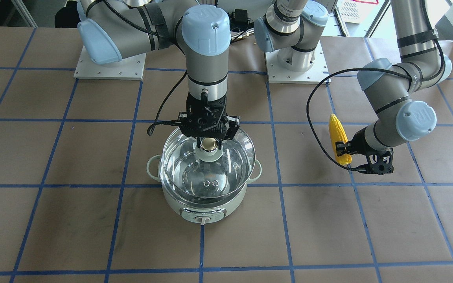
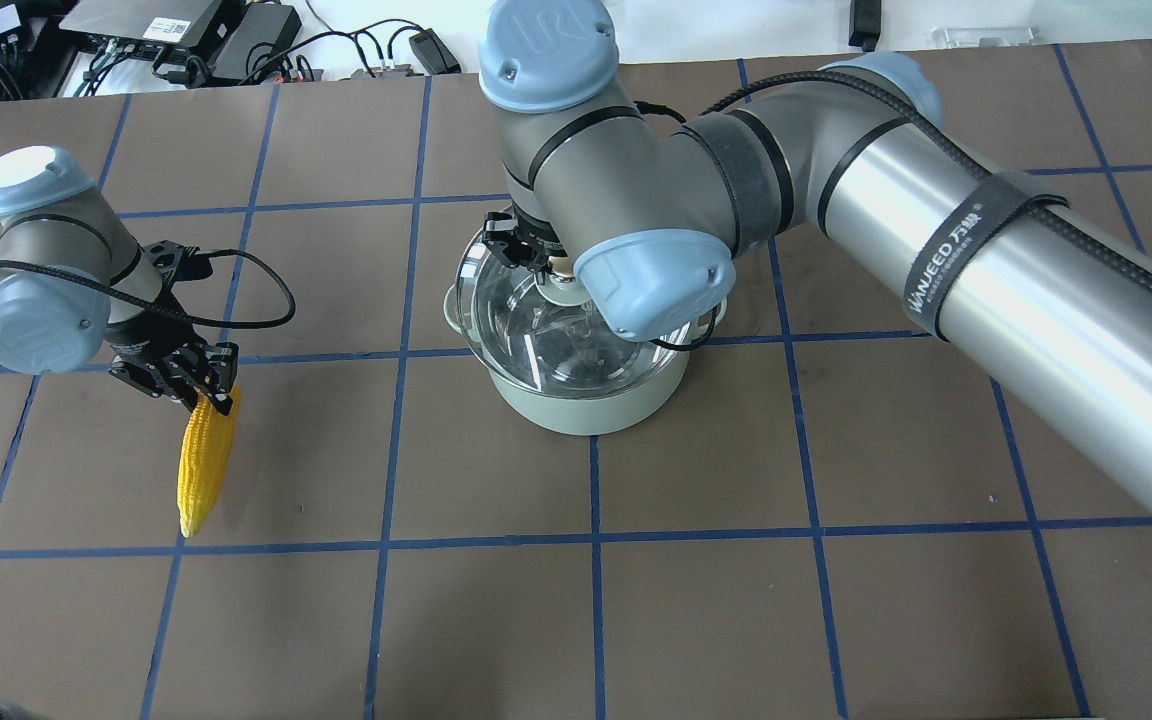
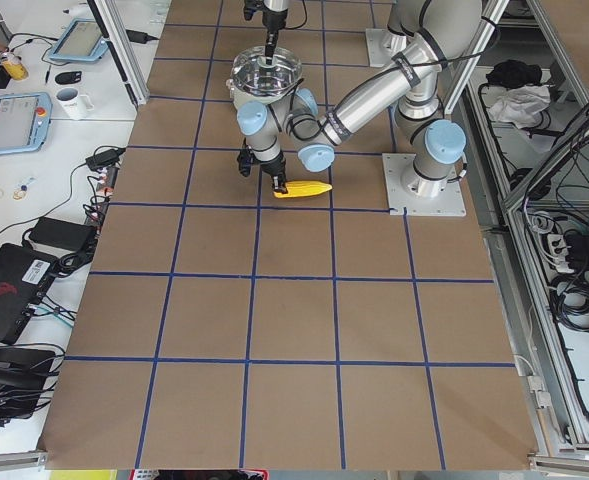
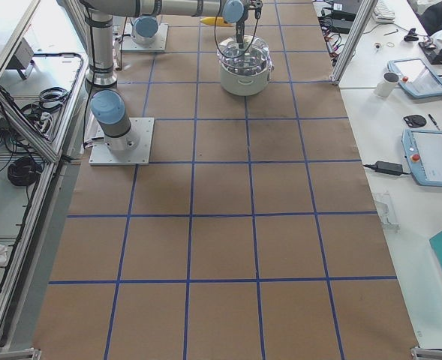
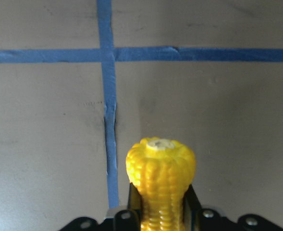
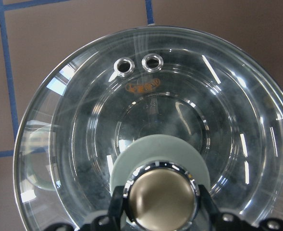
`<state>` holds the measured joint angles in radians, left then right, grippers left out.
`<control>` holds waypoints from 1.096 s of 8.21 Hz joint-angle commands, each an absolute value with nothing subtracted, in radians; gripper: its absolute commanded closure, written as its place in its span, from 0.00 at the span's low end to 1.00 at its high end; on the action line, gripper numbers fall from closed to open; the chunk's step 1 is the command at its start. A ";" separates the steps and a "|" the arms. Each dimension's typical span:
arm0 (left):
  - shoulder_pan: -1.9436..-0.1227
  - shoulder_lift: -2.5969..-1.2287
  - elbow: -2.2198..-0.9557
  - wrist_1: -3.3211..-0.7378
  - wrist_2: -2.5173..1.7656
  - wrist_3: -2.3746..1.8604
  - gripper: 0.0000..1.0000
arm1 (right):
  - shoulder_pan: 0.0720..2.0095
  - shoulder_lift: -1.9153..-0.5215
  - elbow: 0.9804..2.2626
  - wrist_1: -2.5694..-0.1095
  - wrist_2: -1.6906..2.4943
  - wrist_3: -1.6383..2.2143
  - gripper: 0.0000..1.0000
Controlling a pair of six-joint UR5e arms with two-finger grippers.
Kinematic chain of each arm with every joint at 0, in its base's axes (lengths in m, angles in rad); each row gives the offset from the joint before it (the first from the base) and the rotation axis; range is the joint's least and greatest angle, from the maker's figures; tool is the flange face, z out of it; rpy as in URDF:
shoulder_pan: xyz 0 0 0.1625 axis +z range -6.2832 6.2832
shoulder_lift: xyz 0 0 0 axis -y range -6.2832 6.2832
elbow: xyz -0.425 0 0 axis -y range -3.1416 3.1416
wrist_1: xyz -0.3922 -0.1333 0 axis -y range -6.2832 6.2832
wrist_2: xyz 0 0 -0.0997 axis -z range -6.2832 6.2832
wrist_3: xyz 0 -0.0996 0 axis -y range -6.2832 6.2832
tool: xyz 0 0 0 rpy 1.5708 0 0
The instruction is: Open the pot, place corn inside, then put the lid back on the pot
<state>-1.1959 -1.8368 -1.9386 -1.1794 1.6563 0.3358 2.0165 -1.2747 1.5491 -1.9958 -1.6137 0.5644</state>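
The pale green pot [image 1: 205,206] stands mid-table with its dial facing the front camera. The clear glass lid [image 1: 187,165] hangs just over the pot, seemingly a little raised. My right gripper [image 1: 210,139] is shut on the lid's shiny ball knob [image 6: 160,195], coming straight down from above. The yellow corn [image 1: 338,139] is in my left gripper [image 1: 342,149], which is shut near its thick end, well to the pot's side. In the overhead view the corn [image 2: 206,460] points its tapered tip away from the left gripper [image 2: 214,392].
Brown table paper with a blue tape grid [image 1: 277,184] surrounds the pot. The two arm bases [image 1: 297,59] stand at the back. My right arm's upper link [image 2: 986,270] spans the table's right half in the overhead view. Side benches hold tablets and cables [image 4: 423,75].
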 commanded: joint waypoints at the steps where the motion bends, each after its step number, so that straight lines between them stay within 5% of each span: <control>1: -1.200 -1.809 -1.924 -1.244 1.612 0.328 1.00 | 1.993 -1.339 1.546 -1.953 -1.652 0.546 0.60; 6: -1.403 -1.775 -1.766 -1.396 1.617 0.129 1.00 | 1.657 -1.509 1.545 -1.723 -1.572 0.170 0.58; 9: -1.520 -1.772 -1.688 -1.457 1.621 -0.001 1.00 | 1.615 -1.568 1.545 -1.617 -1.575 0.022 0.59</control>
<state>-1.4331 -1.7737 -1.7381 -1.4215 1.6189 0.0906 1.6467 -1.5271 1.5454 -1.7037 -1.5736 0.1187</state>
